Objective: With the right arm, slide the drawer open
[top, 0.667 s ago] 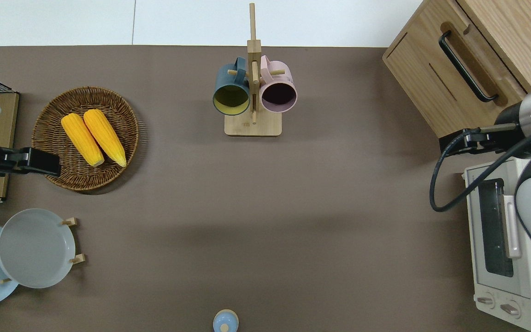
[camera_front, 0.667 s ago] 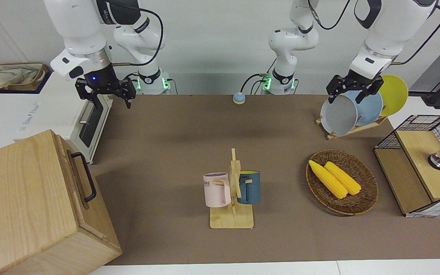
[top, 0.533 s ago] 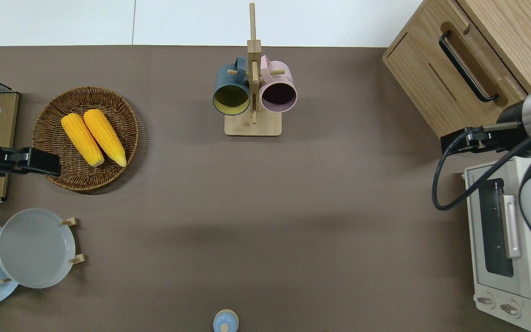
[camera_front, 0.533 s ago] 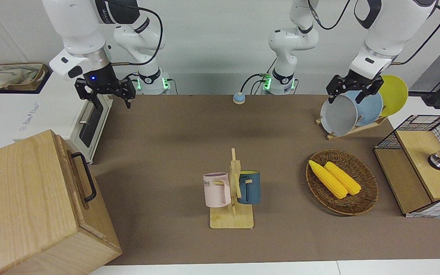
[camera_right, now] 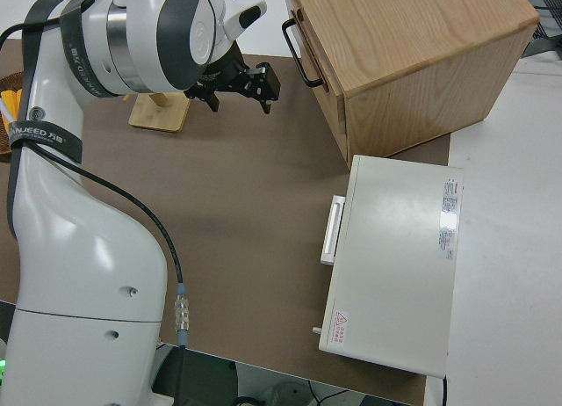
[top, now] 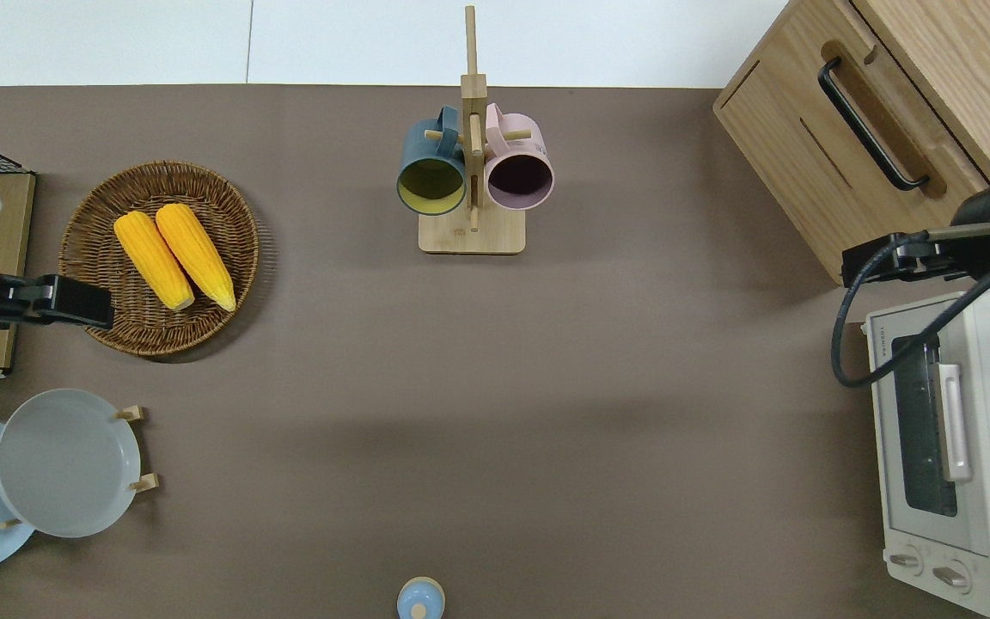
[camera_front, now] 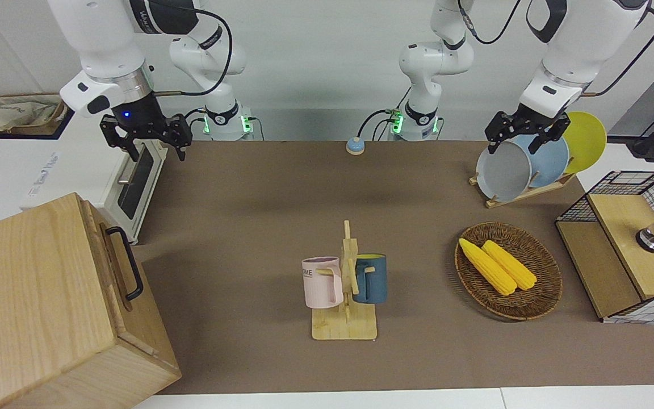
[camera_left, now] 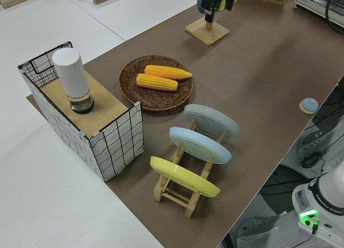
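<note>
My right claw hung with fingers spread, empty, just off the wooden box's corner; the drawer sat shut, its handle unobstructed. Left arm parked.

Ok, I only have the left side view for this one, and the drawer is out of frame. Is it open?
Observer: No. The drawer sits flush in its wooden box.
Operator: Where is the right gripper?
Observer: The right gripper is in the air over the table between the box and the toaster oven, fingers spread, not touching the black handle.
Operator: And the left arm?
Observer: The left arm is parked.
</note>
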